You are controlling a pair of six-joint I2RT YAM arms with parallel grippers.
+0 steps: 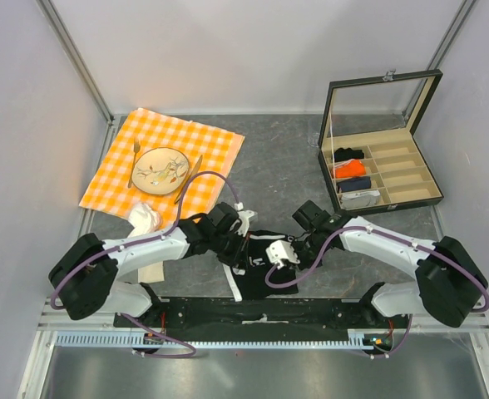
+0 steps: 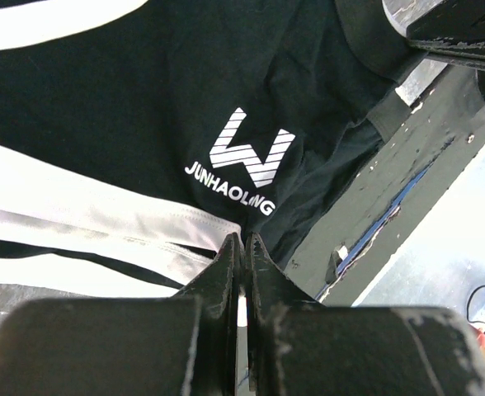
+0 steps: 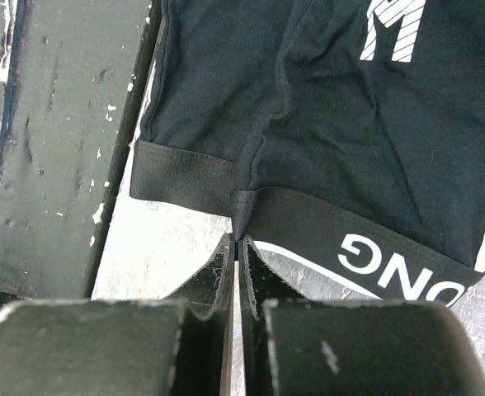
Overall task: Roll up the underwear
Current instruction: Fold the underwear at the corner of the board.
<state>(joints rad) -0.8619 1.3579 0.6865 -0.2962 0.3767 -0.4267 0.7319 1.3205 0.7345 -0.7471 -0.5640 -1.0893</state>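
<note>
Cloth (image 1: pixel 111 184) in orange check covers the far left part of the table (image 1: pixel 286 166), with a plate (image 1: pixel 145 179) on it and a crumpled white napkin (image 1: pixel 145 219) at its near edge. Just right of the napkin the left gripper (image 2: pixel 242 246) reaches in toward the middle of the near edge, where the underwear (image 1: pixel 259 243) lies flat between the two arms. Its near side hangs over the black rail (image 1: pixel 311 314) that carries the arm bases. The left fingers are pressed together at the white waistband (image 2: pixel 77 206), and wrinkles in the band run into their tips, so they pinch the fabric. A white printed logo (image 2: pixel 251 157) sits just beyond them. The right gripper (image 3: pixel 236 246) comes from the other side, its fingers clamped tight on the black hem, where a seam folds down into the tips. At the far right edge stands an open box (image 1: pixel 428 188) with rolled garments in its left compartments.
</note>
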